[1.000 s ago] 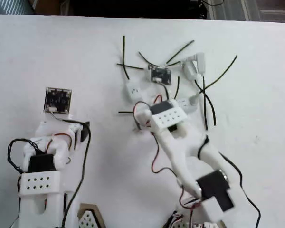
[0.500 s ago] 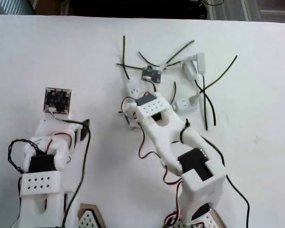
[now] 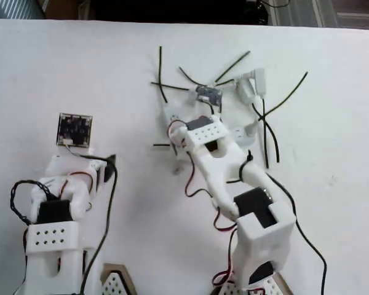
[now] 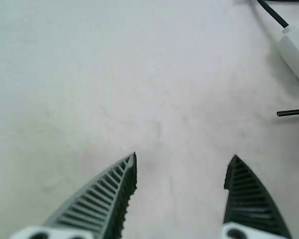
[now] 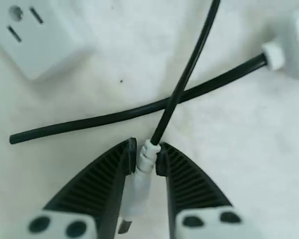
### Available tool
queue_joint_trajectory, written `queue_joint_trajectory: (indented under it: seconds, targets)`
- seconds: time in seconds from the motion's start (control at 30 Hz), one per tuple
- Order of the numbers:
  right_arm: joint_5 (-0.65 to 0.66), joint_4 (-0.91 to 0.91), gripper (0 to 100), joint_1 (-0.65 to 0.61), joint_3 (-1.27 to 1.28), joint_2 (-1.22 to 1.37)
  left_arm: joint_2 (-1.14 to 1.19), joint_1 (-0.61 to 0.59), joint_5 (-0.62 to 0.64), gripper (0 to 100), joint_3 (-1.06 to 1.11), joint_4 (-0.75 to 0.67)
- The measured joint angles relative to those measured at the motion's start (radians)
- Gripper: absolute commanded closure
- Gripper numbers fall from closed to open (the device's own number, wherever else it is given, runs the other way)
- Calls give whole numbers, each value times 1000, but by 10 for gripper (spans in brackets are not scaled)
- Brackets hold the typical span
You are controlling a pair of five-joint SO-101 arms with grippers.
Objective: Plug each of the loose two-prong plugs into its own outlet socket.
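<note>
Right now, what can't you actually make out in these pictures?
- Prongs of the plug: right wrist view, largely hidden between the fingers of the right hand and cut by the edge.
- White piece: left wrist view, cut off by the edge; plug or socket, unclear.
- High view: the right arm covers its own hand and the plug.

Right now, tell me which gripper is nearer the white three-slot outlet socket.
Right. The right gripper, shut on a plug, is beside the outlet socket among the cords; the left gripper hangs open over bare table, far off.
</note>
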Motion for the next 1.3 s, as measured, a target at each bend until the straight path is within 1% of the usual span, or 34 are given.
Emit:
queue_joint_trajectory:
  seconds: [0.1,0.2,0.3,0.4,0.47,0.53,0.6,0.67,0.87,1.03,1.1,1.23,1.3]
  targets:
    - [83,31,981,20,-2,-18,0,0,0,718,0,0]
    - [222,87,981,46,-2,-49,0,0,0,718,0,0]
    - [439,130,981,104,0,-95,0,0,0,718,0,0]
    - [717,161,978,169,0,-127,0,0,0,718,0,0]
    - [879,183,974,193,0,-127,0,0,0,718,0,0]
    - [977,209,929,204,0,-123,0,0,0,718,0,0]
    - [1014,241,861,206,0,-97,0,0,0,718,0,0]
    - [1031,279,836,204,0,-66,0,0,0,718,0,0]
    - [1037,339,885,201,0,-57,0,0,0,718,0,0]
    - [1037,379,889,201,0,-57,0,0,0,718,0,0]
    - [1039,404,911,201,0,-57,0,0,0,718,0,0]
    - [1037,460,986,203,-40,-55,0,0,0,718,0,0]
    - [1036,488,980,206,-61,-55,0,0,0,718,0,0]
